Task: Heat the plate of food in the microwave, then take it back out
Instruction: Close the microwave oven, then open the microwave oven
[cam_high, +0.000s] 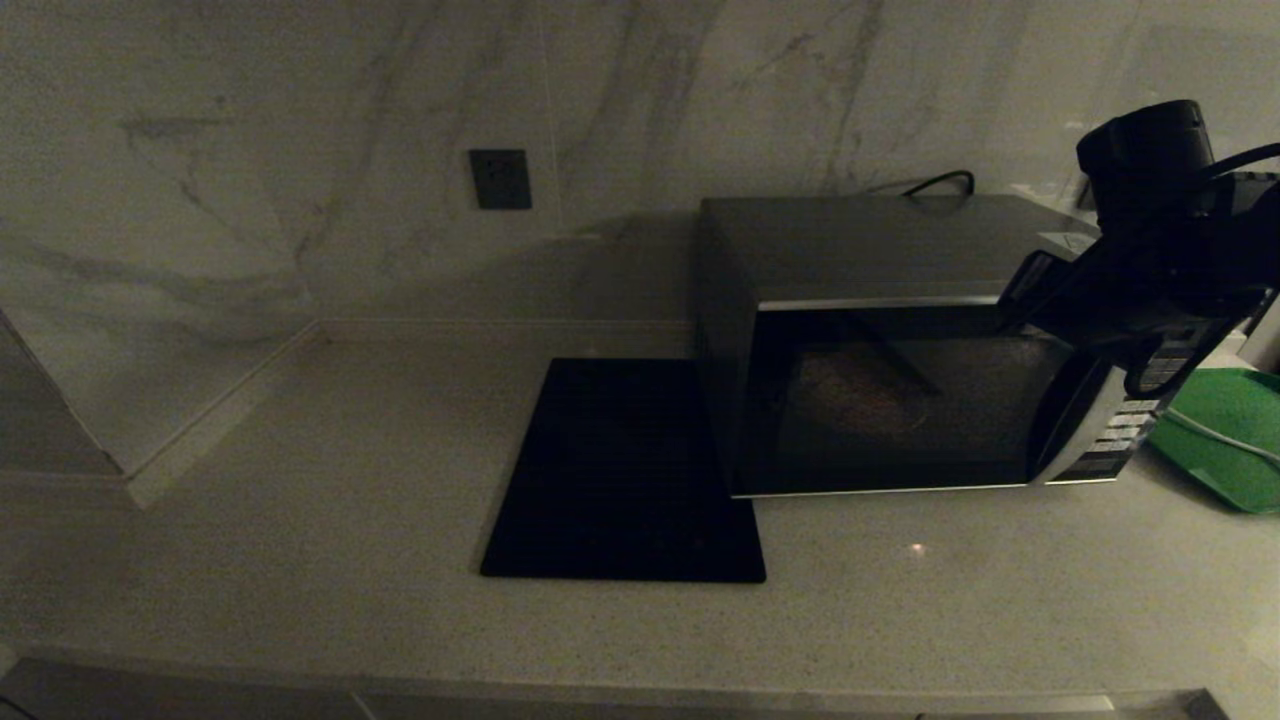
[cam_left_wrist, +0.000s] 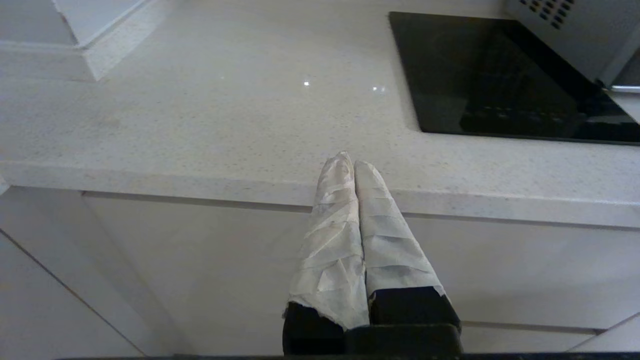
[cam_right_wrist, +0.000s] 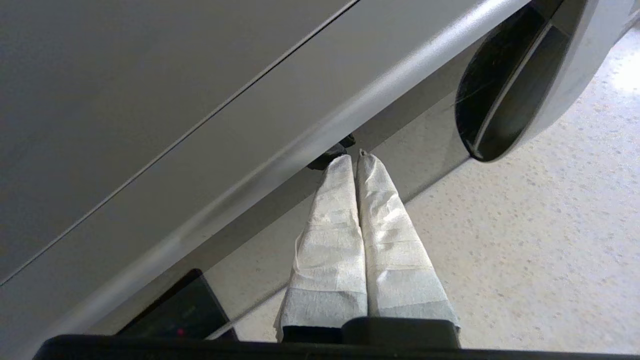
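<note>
We see the microwave (cam_high: 890, 360) standing on the pale speckled worktop (cam_high: 330, 520) at about three o'clock in the head view, its dark glass door shut. Through the glass a dim, round, pale shape shows inside; we cannot tell whether it is the plate of food. A flat black mat (cam_high: 625, 475) lies just beside the microwave at its nine o'clock side, touching its lower corner. A green tray (cam_high: 1225, 435) sits at the microwave's three o'clock, partly out of view.

Our right pincer (cam_right_wrist: 356, 157) is up at the top of the door near the handle recess (cam_right_wrist: 505, 95), its taped fingers (cam_right_wrist: 330, 235) pressed together with nothing between them, tips close to the silver trim; whether they touch it we cannot tell.

Our left pincer (cam_left_wrist: 352, 165) is likewise clenched and empty, hanging in front of the worktop's front edge, well apart from the microwave.
</note>
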